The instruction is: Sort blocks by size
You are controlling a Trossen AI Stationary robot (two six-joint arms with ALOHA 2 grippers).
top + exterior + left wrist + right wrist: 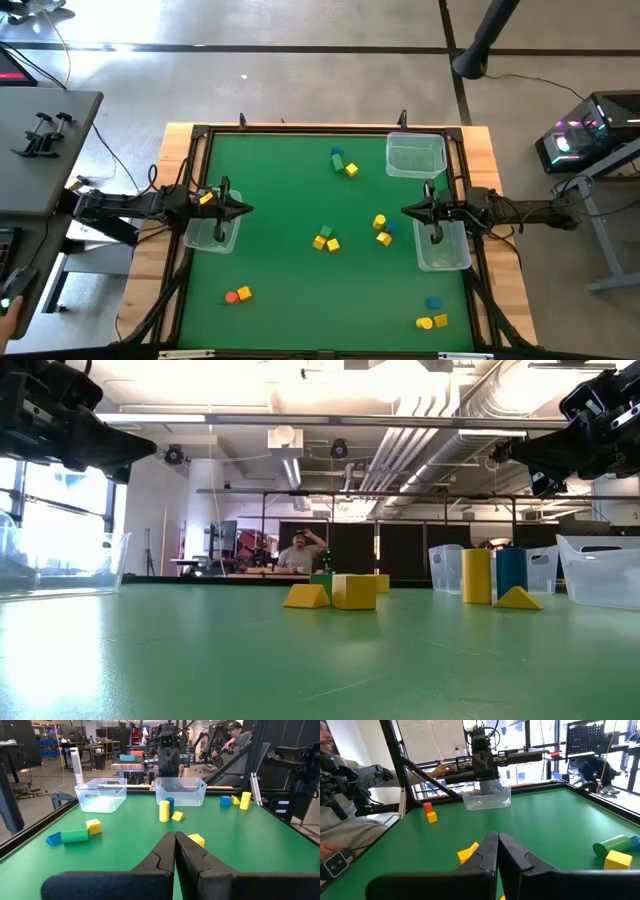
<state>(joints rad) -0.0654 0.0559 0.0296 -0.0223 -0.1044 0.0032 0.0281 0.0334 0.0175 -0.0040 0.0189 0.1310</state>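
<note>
The blocks lie scattered in small clusters on the green counter, between both arms. Near the centre cluster, a yellow cylinder stands upright, long axis vertical. The left gripper and right gripper hover facing that cluster, each with fingers pressed together, holding nothing.

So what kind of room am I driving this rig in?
Most likely a robotics lab or workshop: exposed ceiling ducts overhead, workbenches crowded with equipment behind the green table, and a lit computer tower on the concrete floor beside it.
</note>
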